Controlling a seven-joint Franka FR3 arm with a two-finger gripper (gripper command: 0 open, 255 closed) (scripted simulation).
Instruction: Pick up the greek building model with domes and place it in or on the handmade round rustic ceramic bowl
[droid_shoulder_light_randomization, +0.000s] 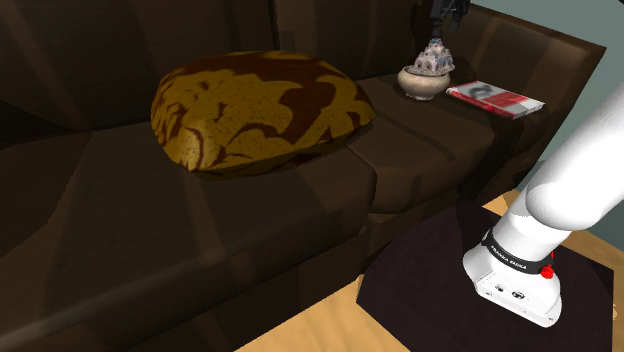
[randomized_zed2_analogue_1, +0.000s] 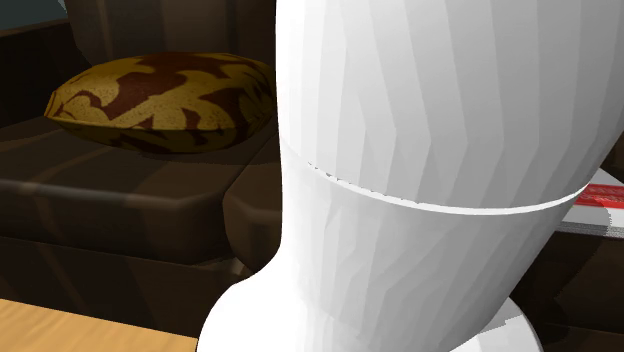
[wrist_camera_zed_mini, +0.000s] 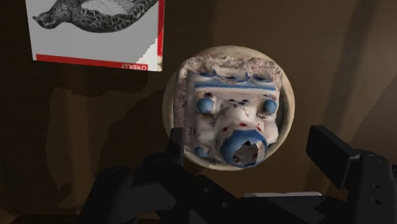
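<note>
My gripper (wrist_camera_zed_mini: 249, 139) stands wide, its fingers clasping nothing. Straight below it along my approach line, the blue-and-white domed building model (wrist_camera_zed_mini: 232, 121) sits inside the round beige ceramic bowl (wrist_camera_zed_mini: 289, 102), its largest dome nearest my fingers. The bowl rests on the dark sofa (droid_shoulder_light_randomization: 100, 200), with a red-edged book (wrist_camera_zed_mini: 95, 32) just beyond. Judgement: placement appears complete and a straight lift should clear.

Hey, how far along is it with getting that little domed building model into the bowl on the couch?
Done: the blue-and-white domed model already sits inside the pale round bowl on the dark sofa. In hand: nothing; the fingers stand apart above it, not clasping it. Left: probably only pulling back from the bowl.
</note>
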